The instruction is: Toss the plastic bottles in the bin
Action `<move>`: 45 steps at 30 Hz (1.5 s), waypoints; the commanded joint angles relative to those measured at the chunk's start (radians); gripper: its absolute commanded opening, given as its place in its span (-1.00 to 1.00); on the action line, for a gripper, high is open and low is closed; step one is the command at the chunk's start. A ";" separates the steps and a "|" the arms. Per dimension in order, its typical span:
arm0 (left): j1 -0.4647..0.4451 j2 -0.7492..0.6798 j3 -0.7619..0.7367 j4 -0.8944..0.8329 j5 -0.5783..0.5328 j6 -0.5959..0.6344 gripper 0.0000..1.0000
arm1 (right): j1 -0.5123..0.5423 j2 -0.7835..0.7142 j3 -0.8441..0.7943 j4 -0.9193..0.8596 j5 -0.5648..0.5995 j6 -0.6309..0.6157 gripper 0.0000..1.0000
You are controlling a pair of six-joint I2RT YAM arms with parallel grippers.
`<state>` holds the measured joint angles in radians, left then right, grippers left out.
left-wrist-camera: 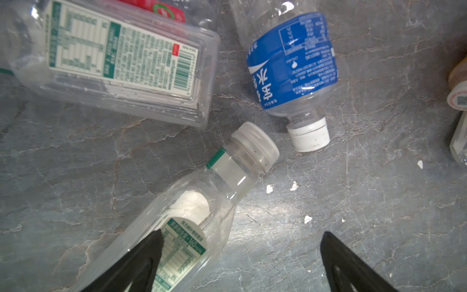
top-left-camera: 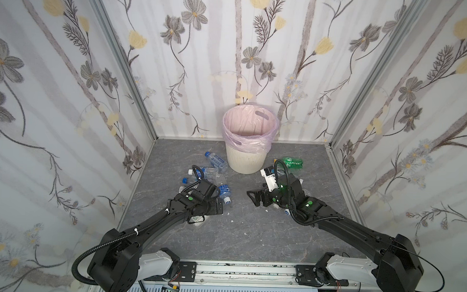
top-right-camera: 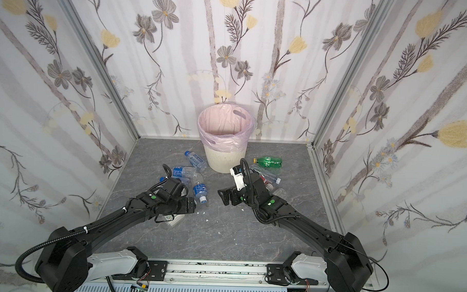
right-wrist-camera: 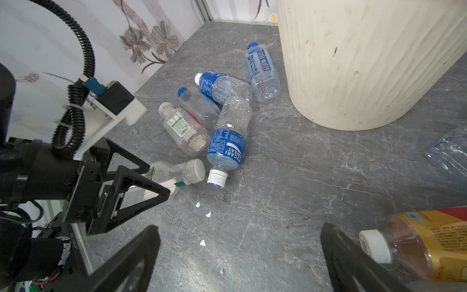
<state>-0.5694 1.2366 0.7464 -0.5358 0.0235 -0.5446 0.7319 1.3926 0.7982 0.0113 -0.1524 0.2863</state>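
Note:
The cream ribbed bin (top-left-camera: 244, 159) (top-right-camera: 224, 159) (right-wrist-camera: 353, 63), lined with a pink bag, stands at the back middle. Several plastic bottles lie left of it, among them a blue-labelled one (right-wrist-camera: 227, 144) (left-wrist-camera: 293, 63) (top-left-camera: 224, 191). My left gripper (left-wrist-camera: 241, 244) (right-wrist-camera: 158, 180) (top-left-camera: 218, 206) hangs open low over a clear white-labelled bottle (left-wrist-camera: 192, 222); one finger overlaps its label. My right gripper (right-wrist-camera: 240, 237) (top-left-camera: 253, 198) (top-right-camera: 224, 195) is open above bare floor. An orange bottle (right-wrist-camera: 429, 242) lies just outside one of its fingers. A green bottle (top-left-camera: 293, 162) (top-right-camera: 269, 161) lies right of the bin.
Flowered walls close in the grey stone floor (top-left-camera: 250, 232) on three sides. A square clear bottle (left-wrist-camera: 121, 63) lies near the left gripper, and a crushed clear bottle (right-wrist-camera: 449, 151) lies beside the bin. Small white scraps (right-wrist-camera: 208, 215) dot the floor between the arms.

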 commanded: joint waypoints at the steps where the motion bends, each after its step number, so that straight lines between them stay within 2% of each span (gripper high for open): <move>1: 0.010 0.017 0.003 -0.016 0.003 0.007 1.00 | 0.001 0.017 -0.017 0.076 -0.036 0.005 0.99; 10: 0.036 0.087 0.008 -0.019 0.040 0.010 1.00 | 0.004 0.049 -0.037 0.120 -0.058 0.032 0.99; 15: 0.037 0.068 0.028 -0.033 0.030 0.014 1.00 | 0.005 0.052 -0.079 0.142 -0.060 0.049 0.99; 19: 0.038 0.063 0.034 -0.033 0.073 -0.008 1.00 | 0.004 0.043 -0.107 0.161 -0.050 0.067 0.99; 24: 0.037 0.049 0.040 -0.032 0.056 -0.008 1.00 | 0.005 0.040 -0.142 0.177 -0.050 0.077 0.99; 33: 0.037 0.058 0.053 -0.030 0.062 -0.005 1.00 | 0.004 0.028 -0.158 0.144 -0.034 0.071 0.99; 45: 0.038 0.027 0.040 -0.020 0.156 -0.022 1.00 | 0.004 0.025 -0.149 0.104 -0.025 0.065 0.99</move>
<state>-0.5327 1.2671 0.7898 -0.5575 0.1539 -0.5545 0.7357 1.4223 0.6403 0.1246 -0.2016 0.3580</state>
